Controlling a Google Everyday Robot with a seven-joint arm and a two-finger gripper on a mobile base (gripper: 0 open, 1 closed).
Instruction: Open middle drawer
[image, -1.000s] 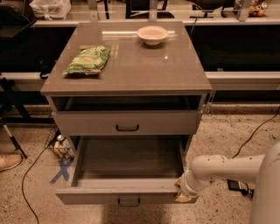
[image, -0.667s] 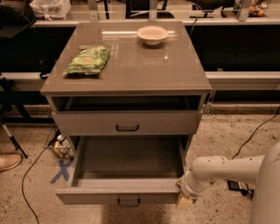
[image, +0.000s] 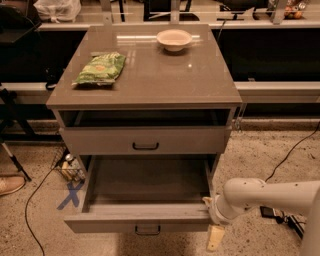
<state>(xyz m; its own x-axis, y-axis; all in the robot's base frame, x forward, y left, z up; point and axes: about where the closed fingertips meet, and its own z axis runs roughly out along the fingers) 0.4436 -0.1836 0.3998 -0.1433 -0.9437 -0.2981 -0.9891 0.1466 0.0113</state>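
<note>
The middle drawer is a grey-beige drawer with a small black bar handle. It stands pulled far out of the cabinet, and its inside is bare. The drawer above it is shut and also has a black handle. Anything below the open drawer is hidden by it. My gripper is at the end of the white arm, which comes in from the right. It is at the open drawer's right front corner, touching or very near it, with a beige part hanging down toward the floor.
On the cabinet top lie a green snack bag and a white bowl. A blue tape X and small items are on the floor at left. Cables run along the floor at right. A shoe is at far left.
The gripper's beige end has opened wider at the drawer's right front corner. The drawer and the cabinet have not moved.
</note>
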